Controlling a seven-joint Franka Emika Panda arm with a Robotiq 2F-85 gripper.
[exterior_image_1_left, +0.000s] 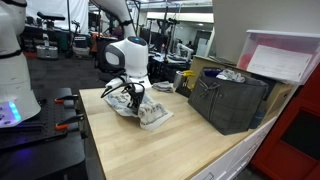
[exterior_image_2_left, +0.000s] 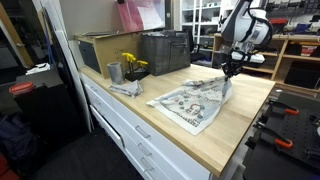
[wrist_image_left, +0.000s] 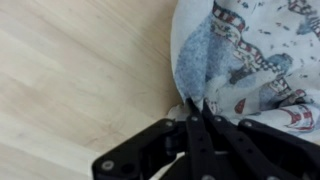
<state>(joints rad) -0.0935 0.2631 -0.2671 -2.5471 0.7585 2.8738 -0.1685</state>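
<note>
A white patterned cloth (exterior_image_2_left: 193, 103) with blue, grey and red print lies spread on the wooden worktop (exterior_image_2_left: 190, 135). My gripper (wrist_image_left: 198, 108) is shut on the cloth's edge, pinching a fold of it; the cloth (wrist_image_left: 250, 55) fills the upper right of the wrist view. In both exterior views the gripper (exterior_image_2_left: 229, 72) is at the cloth's corner near the table edge, lifting that corner slightly (exterior_image_1_left: 132, 98). The rest of the cloth (exterior_image_1_left: 150, 113) rests rumpled on the table.
A dark crate (exterior_image_1_left: 228, 100) stands on the worktop with a white-lidded clear box (exterior_image_1_left: 283, 57) beside it. A metal cup, yellow-handled tools and a grey object (exterior_image_2_left: 124, 89) sit near the crate (exterior_image_2_left: 165, 50). Drawers (exterior_image_2_left: 130, 135) run under the worktop.
</note>
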